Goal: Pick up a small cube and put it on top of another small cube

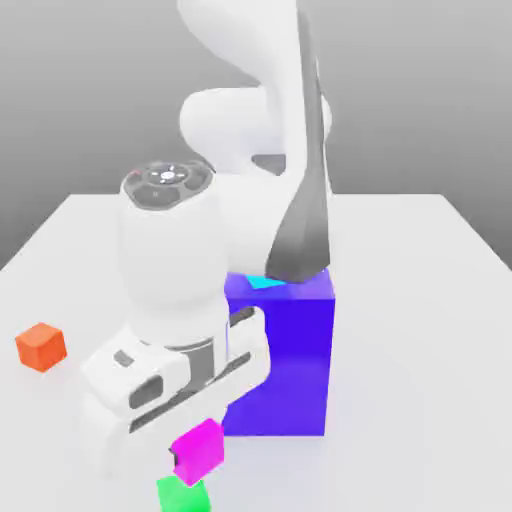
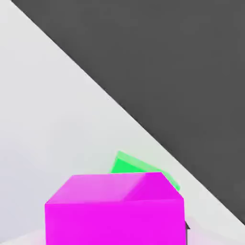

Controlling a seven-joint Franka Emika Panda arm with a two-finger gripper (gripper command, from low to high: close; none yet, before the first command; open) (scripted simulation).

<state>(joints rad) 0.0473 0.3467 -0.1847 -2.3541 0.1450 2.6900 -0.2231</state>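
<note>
Magenta cube [image 1: 198, 450] just above green cube [image 1: 183, 495]

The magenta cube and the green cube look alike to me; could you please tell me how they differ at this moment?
Colour: the magenta cube is bright pink, the green cube bright green. Height: in the exterior view the magenta cube sits higher, under the gripper, while the green cube lies below it near the table edge. Visibility: in the hand view the magenta cube shows large and hides most of the green cube behind it. Both are plain, similar-sized small cubes.
</note>
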